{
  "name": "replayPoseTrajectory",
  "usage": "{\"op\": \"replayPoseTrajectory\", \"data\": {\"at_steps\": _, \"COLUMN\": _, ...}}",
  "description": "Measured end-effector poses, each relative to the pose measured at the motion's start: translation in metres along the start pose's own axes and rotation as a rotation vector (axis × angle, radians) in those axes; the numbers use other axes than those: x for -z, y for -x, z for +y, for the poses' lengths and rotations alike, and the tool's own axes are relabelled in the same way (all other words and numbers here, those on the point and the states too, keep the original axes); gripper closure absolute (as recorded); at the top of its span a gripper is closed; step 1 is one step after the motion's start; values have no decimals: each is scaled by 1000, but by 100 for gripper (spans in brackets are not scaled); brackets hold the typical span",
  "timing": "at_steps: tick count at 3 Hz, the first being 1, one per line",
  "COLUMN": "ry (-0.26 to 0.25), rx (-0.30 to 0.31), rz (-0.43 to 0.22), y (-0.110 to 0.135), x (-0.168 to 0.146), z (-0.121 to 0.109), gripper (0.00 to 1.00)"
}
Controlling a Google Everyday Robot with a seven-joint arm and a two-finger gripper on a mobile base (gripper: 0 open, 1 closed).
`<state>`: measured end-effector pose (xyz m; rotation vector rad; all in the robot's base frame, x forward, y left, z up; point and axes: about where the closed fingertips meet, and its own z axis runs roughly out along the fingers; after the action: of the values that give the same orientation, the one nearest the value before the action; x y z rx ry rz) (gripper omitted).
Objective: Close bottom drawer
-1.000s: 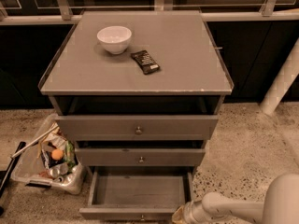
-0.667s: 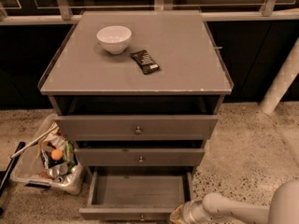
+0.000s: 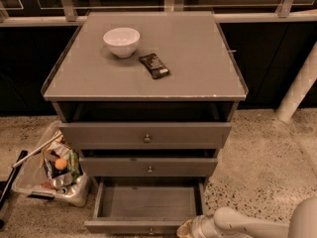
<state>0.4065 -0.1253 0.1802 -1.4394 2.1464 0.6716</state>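
The bottom drawer (image 3: 147, 202) of the grey cabinet (image 3: 148, 78) is pulled out, showing its plain grey inside. Its flat front (image 3: 124, 226) lies at the bottom edge of the view, with the small knob (image 3: 151, 230) just visible. My gripper (image 3: 186, 228) is at the end of the white arm (image 3: 247, 224) that comes in from the bottom right. It is low down at the right end of the drawer's front, at or very close to it.
The top drawer (image 3: 146, 135) and middle drawer (image 3: 148, 166) stand slightly out. A white bowl (image 3: 121, 41) and a dark packet (image 3: 154, 65) lie on the cabinet top. A clear bin of rubbish (image 3: 49, 175) sits on the floor at left. A white post (image 3: 297, 88) stands at right.
My gripper has moved a little to the left, closer to the right end of the bottom drawer's front. The drawer stands about as far out as before.
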Motion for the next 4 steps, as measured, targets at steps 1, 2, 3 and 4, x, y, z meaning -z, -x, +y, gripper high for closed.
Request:
{"op": "replayPoseTrajectory", "data": {"at_steps": 1, "ry": 0, "rx": 0, "rz": 0, "y": 0, "x": 0, "z": 0, "gripper": 58}}
{"op": "replayPoseTrajectory", "data": {"at_steps": 2, "ry": 0, "rx": 0, "rz": 0, "y": 0, "x": 0, "z": 0, "gripper": 35}}
{"op": "replayPoseTrajectory", "data": {"at_steps": 3, "ry": 0, "rx": 0, "rz": -1, "y": 0, "x": 0, "z": 0, "gripper": 12}}
{"op": "replayPoseTrajectory", "data": {"at_steps": 4, "ry": 5, "rx": 17, "rz": -15, "y": 8, "x": -10, "z": -7, "gripper": 0}}
